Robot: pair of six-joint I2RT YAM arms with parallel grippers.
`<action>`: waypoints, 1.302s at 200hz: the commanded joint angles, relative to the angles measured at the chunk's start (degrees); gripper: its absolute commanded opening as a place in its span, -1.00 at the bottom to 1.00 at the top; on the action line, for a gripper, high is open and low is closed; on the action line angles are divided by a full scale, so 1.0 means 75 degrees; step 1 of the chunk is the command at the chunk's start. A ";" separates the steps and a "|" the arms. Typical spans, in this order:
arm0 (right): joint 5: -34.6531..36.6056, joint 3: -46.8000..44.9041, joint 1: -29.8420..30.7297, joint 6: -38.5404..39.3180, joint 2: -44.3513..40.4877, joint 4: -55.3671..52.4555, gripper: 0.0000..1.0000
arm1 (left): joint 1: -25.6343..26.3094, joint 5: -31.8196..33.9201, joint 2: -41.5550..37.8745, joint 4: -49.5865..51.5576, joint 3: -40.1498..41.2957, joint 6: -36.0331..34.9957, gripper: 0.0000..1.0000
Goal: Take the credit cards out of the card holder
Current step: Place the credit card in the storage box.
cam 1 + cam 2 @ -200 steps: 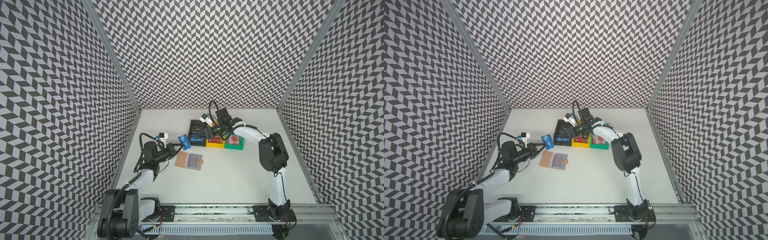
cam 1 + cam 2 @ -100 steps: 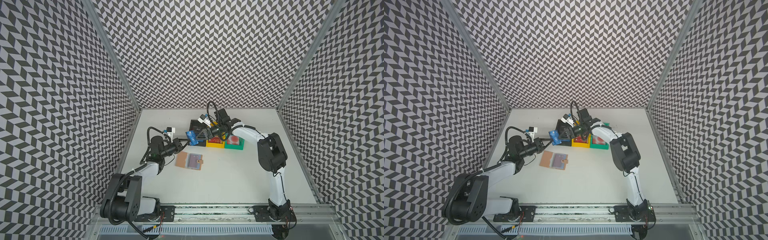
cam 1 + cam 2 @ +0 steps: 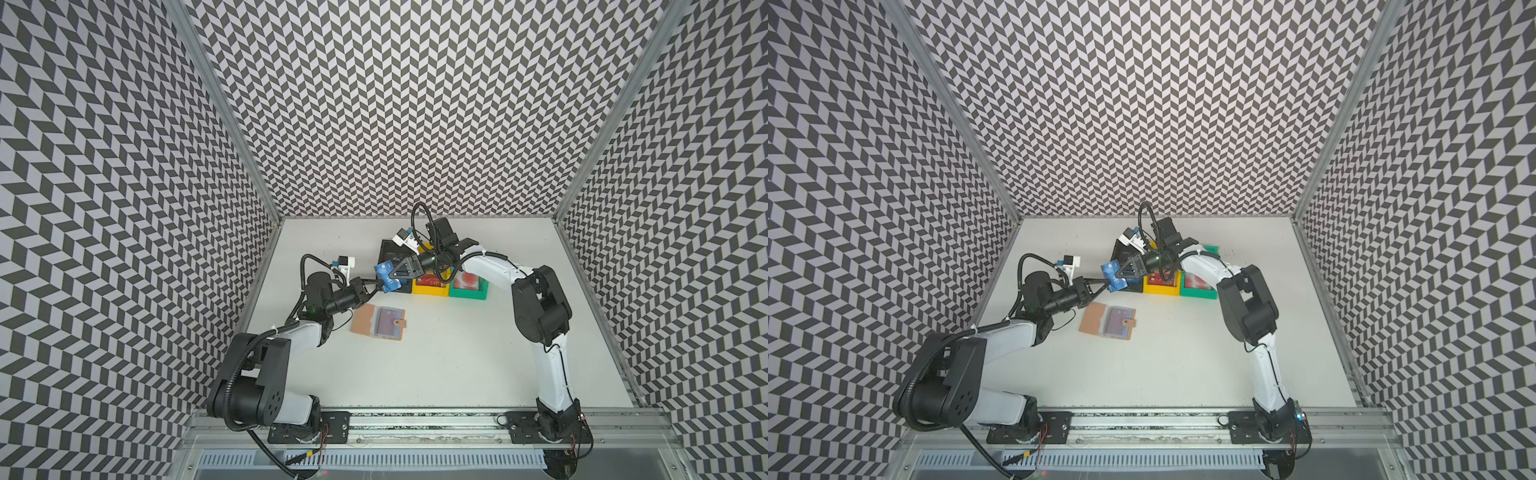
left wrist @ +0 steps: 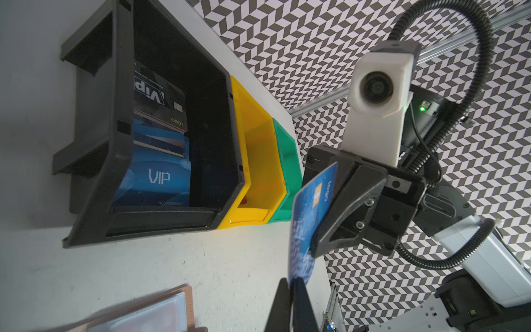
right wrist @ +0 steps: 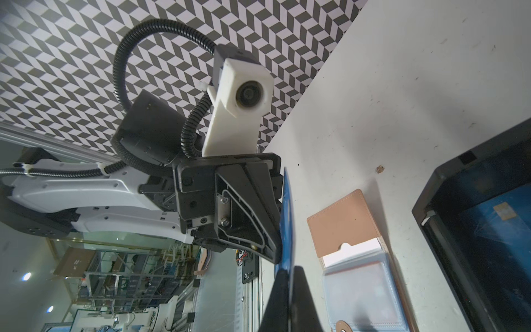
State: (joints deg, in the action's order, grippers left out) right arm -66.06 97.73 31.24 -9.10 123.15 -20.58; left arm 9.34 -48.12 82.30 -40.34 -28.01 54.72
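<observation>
Blue credit card (image 3: 381,269) is up in the air, on edge, just in front of the black bin (image 4: 120,86). Both grippers are on it: left gripper (image 3: 376,284) has its fingers clamped on one end, right gripper (image 3: 392,275) is pinched on the other, and both wrist views show this. The card holder (image 3: 365,320) lies open and flat on the table (image 3: 457,365), near the left arm and apart from the bins. We see something purplish in its clear sleeves, probably at least one more card. The black bin already holds a blue VIP card (image 4: 161,178) and a black VIP card (image 4: 158,95). The yellow bin (image 3: 430,287) and green bin (image 3: 467,293) stand beside it, each with something reddish inside. We read this step as a mid-air handover. Next, the left fingers need to let go cleanly so the card doesn't twist. Then the right arm likely drops it in the black bin, and the left goes back to the holder.
</observation>
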 commanded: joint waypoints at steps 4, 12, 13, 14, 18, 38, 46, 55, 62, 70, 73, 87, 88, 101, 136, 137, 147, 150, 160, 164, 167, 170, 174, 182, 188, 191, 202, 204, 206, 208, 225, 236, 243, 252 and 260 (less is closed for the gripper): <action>-0.0095 0.0189 0.0054 0.0362 0.0074 -0.0046 -1.00 | 0.0022 0.0174 0.0087 0.0470 -0.0213 -0.0305 -0.64; 0.0055 0.0353 0.0058 0.0557 0.0103 -0.0389 -1.00 | 0.0022 0.0246 0.0052 0.0617 -0.0215 -0.0392 -0.54; 0.0084 0.0376 0.0055 0.0581 0.0103 -0.0434 -1.00 | 0.0021 0.0243 0.0053 0.0625 -0.0215 -0.0399 -0.53; 0.0104 0.0399 0.0060 0.0592 0.0109 -0.0480 -1.00 | 0.0020 0.0253 0.0053 0.0634 -0.0215 -0.0414 -0.51; 0.0187 0.0495 0.0054 0.0705 0.0129 -0.0638 -1.00 | 0.0020 0.0269 0.0037 0.0678 -0.0206 -0.0426 -0.46; 0.0709 0.1052 0.0043 0.1106 0.0262 -0.1406 -1.00 | -0.0015 0.0321 -0.0050 0.0899 -0.0209 -0.0519 -0.28; 0.0887 0.1317 0.0036 0.1253 0.0338 -0.1715 -1.00 | -0.0026 0.0354 -0.0092 0.1022 -0.0215 -0.0585 -0.27; 0.1184 0.1619 0.0029 0.1345 0.0420 -0.1985 -1.00 | -0.0050 0.0389 -0.0149 0.1153 -0.0215 -0.0645 -0.25; 0.1486 0.1830 0.0029 0.1379 0.0480 -0.2136 -1.00 | -0.0071 0.0398 -0.0185 0.1249 -0.0209 -0.0691 -0.24; 0.1789 0.2072 0.0029 0.1447 0.0531 -0.2261 -1.00 | -0.0100 0.0424 -0.0237 0.1363 -0.0181 -0.0749 -0.24; 0.1850 0.2162 0.0022 0.1473 0.0553 -0.2297 -1.00 | -0.0127 0.0448 -0.0261 0.1411 -0.0164 -0.0768 -0.24; 0.2556 0.2611 0.0029 0.1525 0.0642 -0.2430 -1.00 | -0.0213 0.0502 -0.0360 0.1622 -0.0088 -0.0877 -0.24; 0.2624 0.2665 0.0035 0.1528 0.0654 -0.2462 -1.00 | -0.0220 0.0512 -0.0364 0.1655 -0.0081 -0.0899 -0.24; 0.3541 0.3546 0.0067 0.1802 0.0931 -0.3003 -1.00 | -0.0329 0.0651 -0.0408 0.2074 -0.0078 -0.1100 -0.24; 0.5232 0.5275 0.0201 0.2546 0.1913 -0.4000 -1.00 | -0.0560 0.1242 -0.0392 0.3315 -0.0151 -0.1659 -0.25; 0.5256 0.5269 0.0203 0.2554 0.1922 -0.3992 -1.00 | -0.0569 0.1256 -0.0392 0.3339 -0.0148 -0.1671 -0.25; 0.5401 0.5219 0.0239 0.2697 0.1995 -0.3902 -1.00 | -0.0605 0.1427 -0.0381 0.3507 -0.0124 -0.1777 -0.25; 0.5437 0.5207 0.0250 0.2732 0.2015 -0.3885 -1.00 | -0.0603 0.1478 -0.0380 0.3561 -0.0118 -0.1812 -0.25; 0.5629 0.5203 0.0303 0.2854 0.2087 -0.3870 -1.00 | -0.0613 0.1602 -0.0330 0.3675 -0.0110 -0.1897 -0.25; 0.5721 0.5214 0.0329 0.2914 0.2115 -0.3878 -1.00 | -0.0624 0.1621 -0.0297 0.3685 -0.0099 -0.1916 -0.25; 0.5786 0.5206 0.0344 0.2969 0.2127 -0.3883 -1.00 | -0.0625 0.1623 -0.0274 0.3693 -0.0098 -0.1936 -0.25; 0.5860 0.5204 0.0378 0.3052 0.2140 -0.3888 -1.00 | -0.0625 0.1620 -0.0245 0.3691 -0.0097 -0.1934 -0.25; 0.5954 0.5205 0.0401 0.3122 0.2162 -0.3898 -1.00 | -0.0625 0.1601 -0.0212 0.3691 -0.0086 -0.1950 -0.26; 0.6108 0.5241 0.0453 0.3276 0.2205 -0.3950 -1.00 | -0.0628 0.1589 -0.0111 0.3668 -0.0082 -0.1963 -0.26; 0.6188 0.5261 0.0479 0.3375 0.2223 -0.3971 -1.00 | -0.0629 0.1577 -0.0044 0.3642 -0.0074 -0.1970 -0.26; 0.6248 0.5262 0.0484 0.3393 0.2234 -0.3971 -1.00 | -0.0637 0.1569 -0.0010 0.3628 -0.0074 -0.1975 -0.26; 0.6413 0.5279 0.0503 0.3529 0.2256 -0.4031 -1.00 | -0.0646 0.1544 0.0123 0.3577 -0.0062 -0.1976 -0.26; 0.6440 0.5284 0.0502 0.3547 0.2259 -0.4039 -1.00 | -0.0642 0.1542 0.0133 0.3571 -0.0062 -0.1976 -0.27; 0.6464 0.5285 0.0505 0.3578 0.2250 -0.4058 -1.00 | -0.0644 0.1541 0.0153 0.3555 -0.0068 -0.1973 -0.27; 0.6497 0.5285 0.0512 0.3589 0.2263 -0.4072 -1.00 | -0.0641 0.1532 0.0175 0.3543 -0.0070 -0.1969 -0.27; 0.6781 0.5265 0.0533 0.3813 0.2259 -0.4233 -1.00 | -0.0643 0.1471 0.0353 0.3408 -0.0062 -0.1940 -0.27; 0.6920 0.5191 0.0533 0.3926 0.2227 -0.4301 -1.00 | -0.0638 0.1454 0.0439 0.3347 -0.0073 -0.1917 -0.27; 0.6958 0.5081 0.0533 0.3952 0.2165 -0.4295 -1.00 | -0.0644 0.1447 0.0478 0.3331 -0.0085 -0.1917 -0.28; 0.6948 0.4917 0.0539 0.4022 0.2092 -0.4302 -1.00 | -0.0637 0.1450 0.0522 0.3316 -0.0103 -0.1917 -0.28; 0.6916 0.4794 0.0533 0.4096 0.2046 -0.4315 -1.00 | -0.0645 0.1447 0.0549 0.3330 -0.0112 -0.1929 -0.28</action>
State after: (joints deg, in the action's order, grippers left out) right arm -16.36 135.70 35.24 18.04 140.11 -52.40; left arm 4.82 -37.32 85.76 -14.55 -28.29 41.08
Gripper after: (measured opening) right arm 0.048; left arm 0.361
